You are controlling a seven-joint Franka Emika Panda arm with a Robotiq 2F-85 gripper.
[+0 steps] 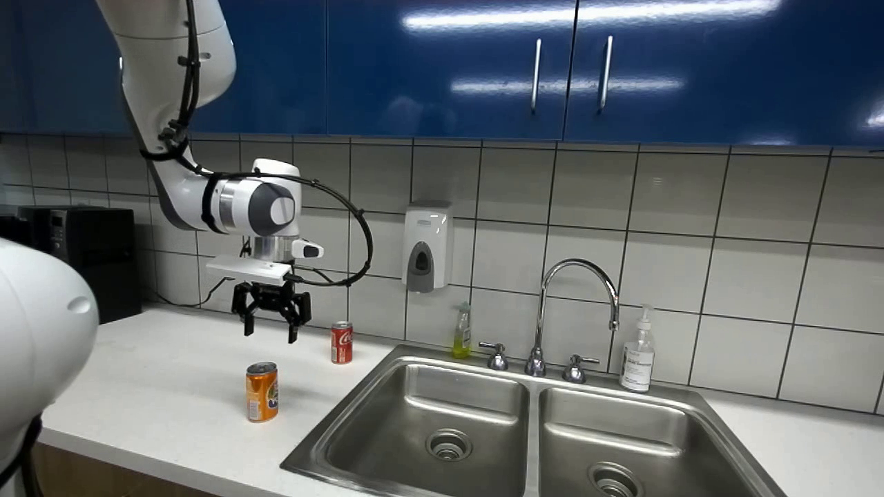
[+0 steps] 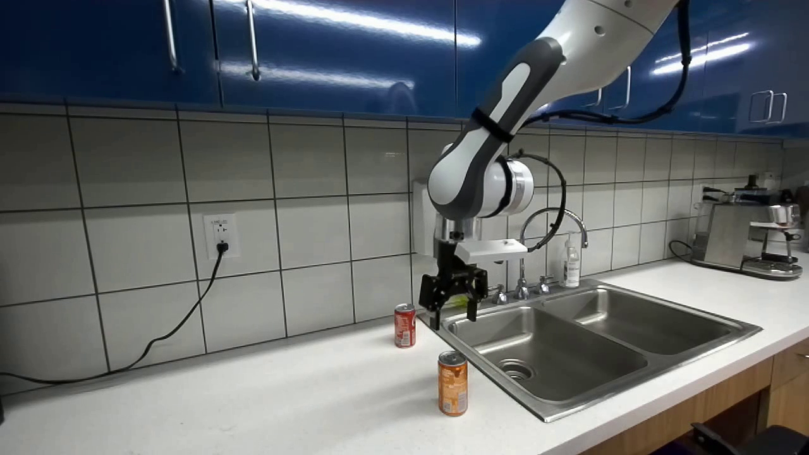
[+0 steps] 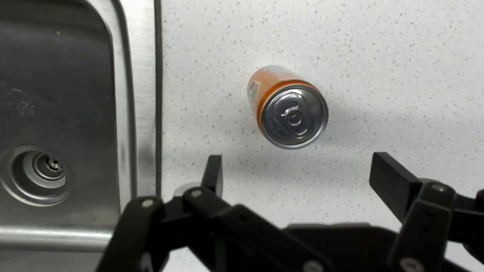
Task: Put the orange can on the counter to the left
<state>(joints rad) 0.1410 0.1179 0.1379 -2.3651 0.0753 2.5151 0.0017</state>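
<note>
hovers with fingers (image 3: 392,186) spread wide apart above the counter (image 1: 173,373), beside the sink (image 1: 533,435). looks down, in the wrist view, on the orange can (image 3: 294,117), upright on the counter near the sink's rim, left of it in both exterior views. shows a red can (image 1: 342,343) upright near the sink's back corner.

white counter (image 2: 265,398): orange can (image 1: 262,392), red can (image 1: 342,343), both upright

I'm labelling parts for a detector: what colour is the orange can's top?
Metallic silver-grey; the orange can's top shows best in the wrist view.
</note>
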